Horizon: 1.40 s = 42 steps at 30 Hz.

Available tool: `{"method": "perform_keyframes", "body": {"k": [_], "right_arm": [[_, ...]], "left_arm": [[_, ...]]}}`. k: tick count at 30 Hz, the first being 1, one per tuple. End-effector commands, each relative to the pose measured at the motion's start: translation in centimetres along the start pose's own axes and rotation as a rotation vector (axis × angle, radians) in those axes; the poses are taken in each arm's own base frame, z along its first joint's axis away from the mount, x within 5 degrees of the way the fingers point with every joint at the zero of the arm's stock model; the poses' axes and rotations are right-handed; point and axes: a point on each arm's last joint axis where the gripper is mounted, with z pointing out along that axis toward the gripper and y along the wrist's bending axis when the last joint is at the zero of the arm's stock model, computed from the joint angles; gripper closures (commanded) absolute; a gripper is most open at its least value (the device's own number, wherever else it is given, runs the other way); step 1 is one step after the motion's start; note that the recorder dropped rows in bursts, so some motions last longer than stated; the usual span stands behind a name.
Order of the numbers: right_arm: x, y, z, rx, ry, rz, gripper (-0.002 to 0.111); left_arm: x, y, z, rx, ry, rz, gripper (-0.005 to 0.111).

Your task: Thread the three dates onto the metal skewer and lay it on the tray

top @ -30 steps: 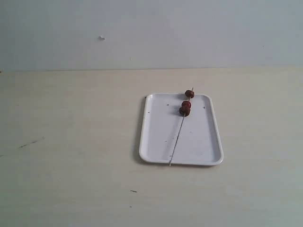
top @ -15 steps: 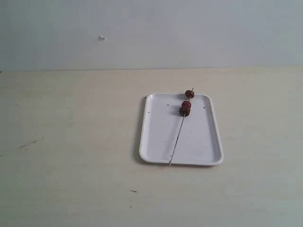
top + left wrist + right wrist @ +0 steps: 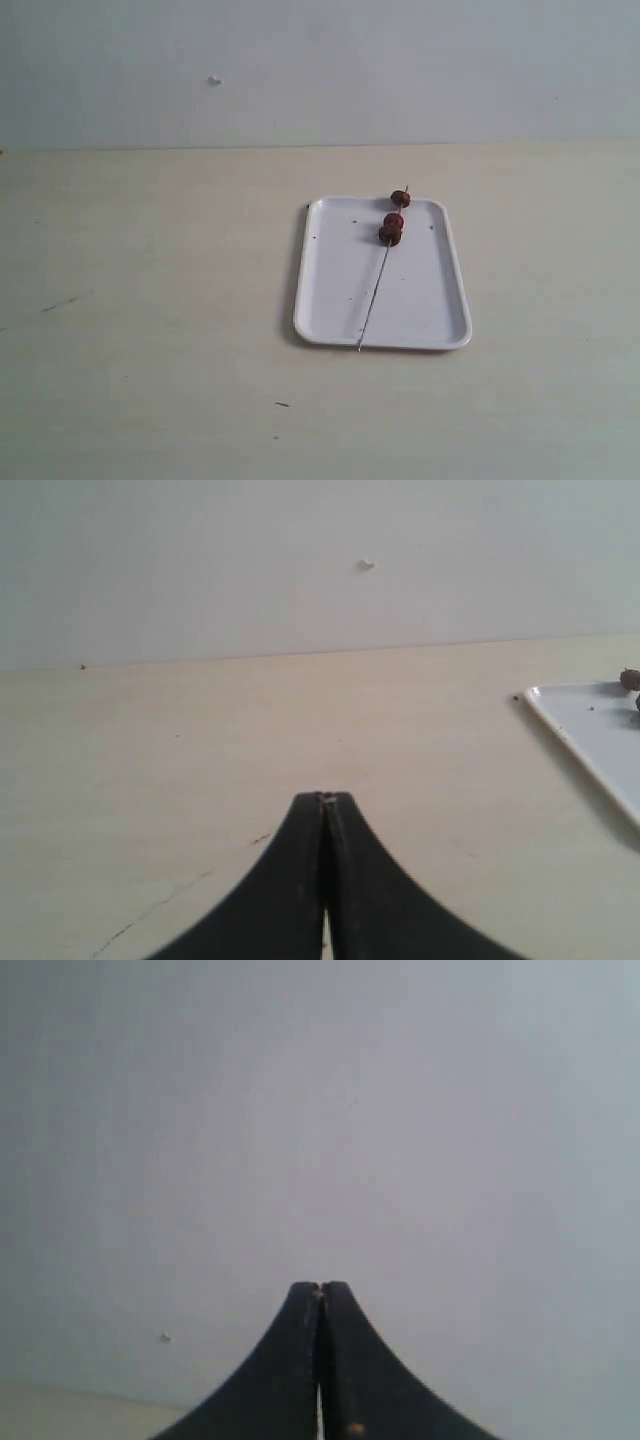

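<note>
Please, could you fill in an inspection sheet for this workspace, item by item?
Surface: pale table, a few small dark marks.
Job's things: three dates threaded on the metal skewer near its far end; it lies lengthwise on the white tray.
Clutter: nothing seen.
Grippers: left gripper shut, empty, over the table; right gripper shut, empty, facing the wall.
Cables: nothing seen.
Surroundings: plain grey wall with one small white speck.

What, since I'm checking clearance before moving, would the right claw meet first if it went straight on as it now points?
Only the bare wall: the shut right claw aims at it with nothing between, though how far off it is can't be judged.
</note>
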Motion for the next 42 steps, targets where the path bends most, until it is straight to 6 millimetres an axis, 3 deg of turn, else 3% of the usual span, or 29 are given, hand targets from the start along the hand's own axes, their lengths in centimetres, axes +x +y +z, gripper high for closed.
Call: {"method": "perform_keyframes", "body": {"k": [1, 5, 6, 10, 12, 18, 42], "right_arm": [[2.4, -2.5, 0.8, 0.238, 0.033, 0.114, 0.108], [7.5, -5.0, 2.2, 0.392, 0.080, 0.071, 0.108], [9.9, -5.4, 2.6, 0.400, 0.115, 0.055, 0.108], [16.4, -6.1, 2.8, 0.412, 0.255, 0.082, 0.108], [17.8, -6.1, 2.6, 0.415, 0.292, 0.089, 0.108], [19.0, -6.1, 2.3, 0.424, 0.398, 0.112, 0.108], [19.0, -6.1, 2.3, 0.426, 0.396, 0.123, 0.108]], "left_arm": [[0.1, 0.0, 0.0, -0.003, 0.001, -0.005, 0.107], [0.1, 0.0, 0.0, -0.003, 0.001, -0.005, 0.107], [0.1, 0.0, 0.0, -0.003, 0.001, -0.005, 0.107], [0.1, 0.0, 0.0, -0.003, 0.001, -0.005, 0.107], [0.1, 0.0, 0.0, -0.003, 0.001, -0.005, 0.107], [0.1, 0.0, 0.0, -0.004, 0.003, -0.005, 0.107], [0.1, 0.0, 0.0, -0.004, 0.004, -0.005, 0.107]]}}
